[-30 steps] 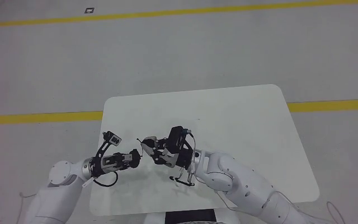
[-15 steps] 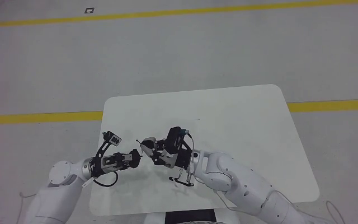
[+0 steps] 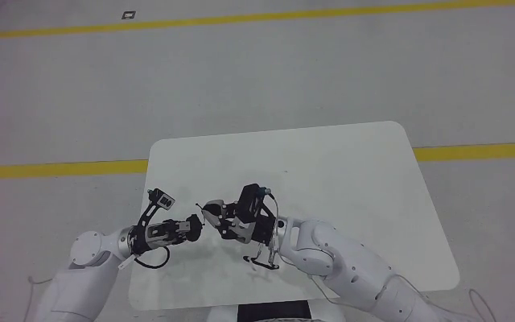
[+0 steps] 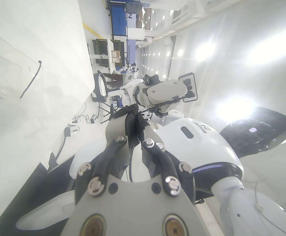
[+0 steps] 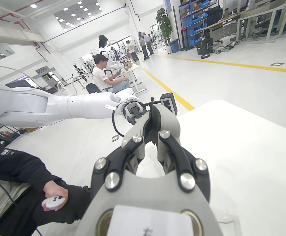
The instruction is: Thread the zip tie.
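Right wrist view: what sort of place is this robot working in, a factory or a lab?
Probably a large indoor robotics workshop or test hall, not a home. Yellow lines mark the pale floor, shelves hold blue bins, and desks carry computer screens.

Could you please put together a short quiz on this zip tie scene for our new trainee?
1. True or false: the zip tie between the left gripper and the right gripper lies flat on the white table.
2. Which gripper is shut on it? A) left alone B) right alone C) both
3. Fill in: that zip tie is ___ in colour.
Key: 1 false, it is held up above the table; 2 C; 3 black.
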Robot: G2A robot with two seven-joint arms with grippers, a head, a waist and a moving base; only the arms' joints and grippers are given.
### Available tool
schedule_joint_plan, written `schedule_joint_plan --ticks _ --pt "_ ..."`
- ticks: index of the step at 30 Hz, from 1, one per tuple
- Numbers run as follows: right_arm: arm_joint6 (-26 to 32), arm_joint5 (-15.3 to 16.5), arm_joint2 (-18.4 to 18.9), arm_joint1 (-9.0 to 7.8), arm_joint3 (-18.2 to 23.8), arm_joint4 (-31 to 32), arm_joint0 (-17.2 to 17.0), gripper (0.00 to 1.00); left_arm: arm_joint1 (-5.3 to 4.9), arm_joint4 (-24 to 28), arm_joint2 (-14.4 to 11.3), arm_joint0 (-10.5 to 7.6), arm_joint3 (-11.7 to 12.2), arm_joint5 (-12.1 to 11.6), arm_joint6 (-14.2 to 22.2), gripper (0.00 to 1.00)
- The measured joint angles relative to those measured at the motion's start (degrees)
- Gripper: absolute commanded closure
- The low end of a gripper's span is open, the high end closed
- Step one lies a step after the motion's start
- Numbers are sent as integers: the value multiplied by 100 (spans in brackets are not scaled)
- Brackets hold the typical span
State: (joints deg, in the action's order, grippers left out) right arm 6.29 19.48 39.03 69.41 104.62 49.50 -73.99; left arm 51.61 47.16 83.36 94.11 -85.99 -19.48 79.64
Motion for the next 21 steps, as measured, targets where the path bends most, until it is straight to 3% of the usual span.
schedule_joint_plan --ticks 21 --pt "5 0 191 -203 266 42 -316 100 0 0 0 0 0 0 0 100"
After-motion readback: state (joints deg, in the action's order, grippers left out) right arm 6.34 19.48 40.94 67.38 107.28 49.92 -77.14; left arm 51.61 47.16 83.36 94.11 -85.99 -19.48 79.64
